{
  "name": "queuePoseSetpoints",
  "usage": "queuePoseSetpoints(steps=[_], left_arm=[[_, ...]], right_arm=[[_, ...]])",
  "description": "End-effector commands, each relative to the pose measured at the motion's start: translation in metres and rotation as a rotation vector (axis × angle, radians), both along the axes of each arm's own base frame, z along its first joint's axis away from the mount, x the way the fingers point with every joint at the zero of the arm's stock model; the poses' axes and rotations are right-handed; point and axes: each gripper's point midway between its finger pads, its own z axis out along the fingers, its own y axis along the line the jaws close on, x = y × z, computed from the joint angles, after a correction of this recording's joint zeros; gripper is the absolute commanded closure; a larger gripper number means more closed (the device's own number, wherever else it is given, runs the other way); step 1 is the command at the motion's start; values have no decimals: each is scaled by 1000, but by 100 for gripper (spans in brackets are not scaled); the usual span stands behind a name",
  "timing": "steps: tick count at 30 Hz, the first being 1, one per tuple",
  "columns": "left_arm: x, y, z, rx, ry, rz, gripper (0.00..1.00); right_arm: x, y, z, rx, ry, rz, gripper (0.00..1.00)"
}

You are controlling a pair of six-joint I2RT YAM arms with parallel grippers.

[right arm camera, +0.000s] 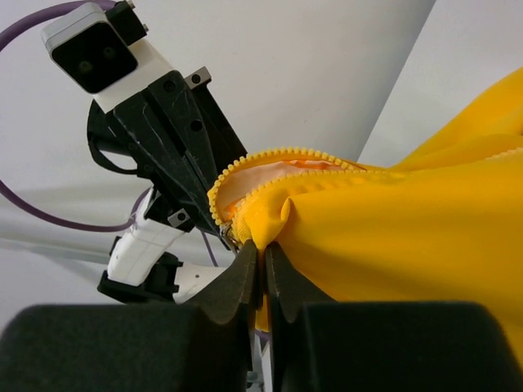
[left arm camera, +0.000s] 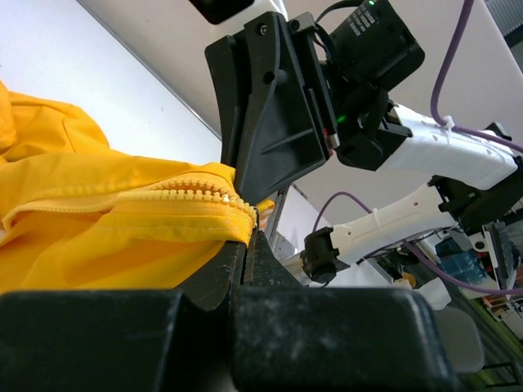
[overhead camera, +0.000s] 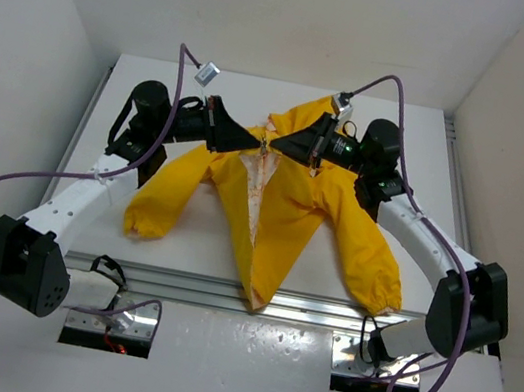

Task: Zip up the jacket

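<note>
Top external: thin yellow jacket (overhead camera: 285, 210) lies rumpled. Left gripper (left arm camera: 248, 235) apparently pinches its toothed zipper edge (left arm camera: 192, 194); right gripper (right arm camera: 262, 249) clamps smooth fabric.

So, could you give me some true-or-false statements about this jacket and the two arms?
1. The jacket is yellow. True.
2. It is zipped all the way. False: the front gapes and the pale lining shows.
3. The left gripper and right gripper meet at the jacket's far end. True.
4. The left gripper is wide open. False: it is shut on the zipper edge.
5. Both sleeves lie spread on the table. True.
</note>
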Motion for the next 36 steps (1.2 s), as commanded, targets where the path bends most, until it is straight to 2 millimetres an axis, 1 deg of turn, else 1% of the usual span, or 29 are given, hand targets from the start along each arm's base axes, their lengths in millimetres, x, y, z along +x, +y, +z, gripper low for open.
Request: queuePoseSetpoints(steps=[1,4,6,9,15,17,18,20,22,24,25,27,28,30,32,33,35,36], left_arm=[[-14,-3,20,-32,-87,-47,100],[-19,-4,24,-35,-97,-76,100],[-21,-4,24,-33,-97,-85,100],[-20,-4,21,-26,-87,-85,100],[-14,1,18,-18,-79,-55,100],[-12,4,20,-24,-81,-46,100],[-9,3,17,-22,-70,-46,100],[-9,3,17,-25,-62,-47,100],[-9,3,19,-30,-63,-48,100],[-9,3,21,-33,-74,-48,100],[-9,3,21,-33,-74,-48,100],[-11,2,24,-36,-74,-58,100],[-11,2,26,-39,-83,-58,100],[-11,2,26,-39,-83,-58,100],[-13,2,27,-40,-94,-67,100],[-13,2,27,-43,-85,-68,100],[-16,2,29,-45,-105,-80,100],[-16,2,30,-48,-95,-81,100]], right_arm=[[-7,5,22,31,-115,45,95],[-10,5,22,21,-156,67,100],[-12,6,23,17,-192,80,100],[-22,5,29,27,-256,127,100],[-38,5,46,58,-373,209,100],[-45,5,44,47,-382,250,100],[-45,5,45,46,-394,253,100],[-51,4,46,47,-402,281,100],[-53,4,44,30,-438,299,100],[-56,5,42,22,-424,312,100],[-58,6,43,17,-456,318,100],[-59,7,32,-14,-430,338,100],[-62,8,34,-24,-445,347,100],[-65,10,30,-37,-447,368,100],[-64,11,26,-65,-461,375,100],[-65,11,21,-83,-419,381,100],[-64,11,20,-90,-443,381,100],[-65,10,18,-101,-421,387,100]])
